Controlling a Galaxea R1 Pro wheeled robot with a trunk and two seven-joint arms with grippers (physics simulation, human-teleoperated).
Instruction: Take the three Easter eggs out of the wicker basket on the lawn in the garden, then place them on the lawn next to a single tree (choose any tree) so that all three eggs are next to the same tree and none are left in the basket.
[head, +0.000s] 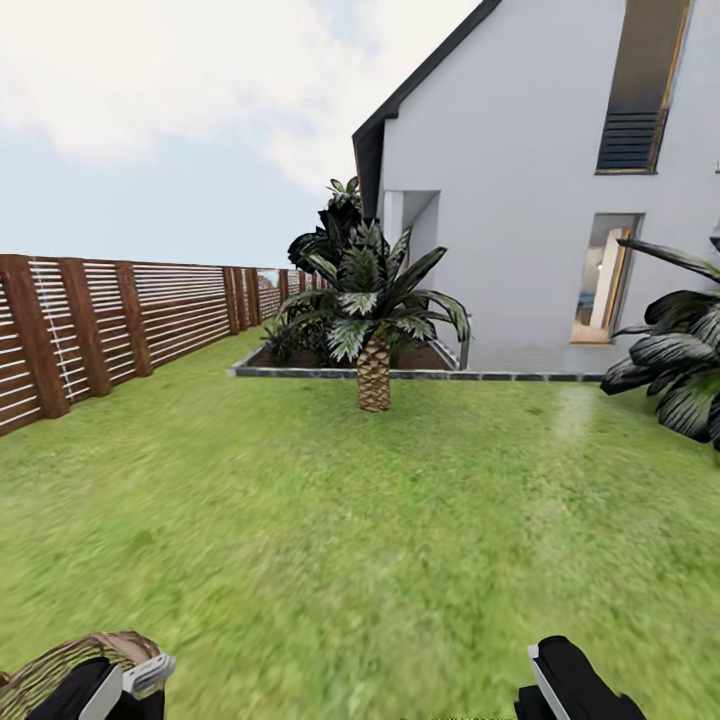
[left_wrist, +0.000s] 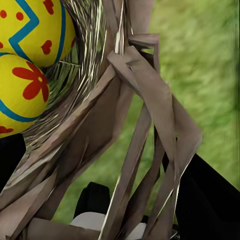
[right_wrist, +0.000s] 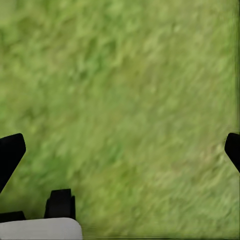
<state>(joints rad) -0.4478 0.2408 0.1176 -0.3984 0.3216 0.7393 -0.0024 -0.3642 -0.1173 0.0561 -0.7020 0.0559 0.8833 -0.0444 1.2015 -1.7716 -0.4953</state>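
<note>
The brown wicker basket (head: 55, 665) hangs at my lower left, with my left gripper (head: 125, 685) shut on its handle. Close up in the left wrist view, the woven loop handle (left_wrist: 150, 100) runs between the black fingers (left_wrist: 210, 200). Two yellow Easter eggs lie inside on straw: one with blue zigzag and red spots (left_wrist: 35, 27), one with a red flower (left_wrist: 22, 92). A third egg is hidden. My right gripper (right_wrist: 122, 150) stands open over bare lawn (head: 360, 520), holding nothing. The broad-leaved tree is partly in view at the right edge.
A low spiky palm (head: 374, 320) stands ahead before a stone-edged bed (head: 300, 372). The broad-leaved tree (head: 680, 370) reaches in at the right. The slatted wooden fence (head: 100, 320) runs along the left, and the white house (head: 540, 180) rises behind.
</note>
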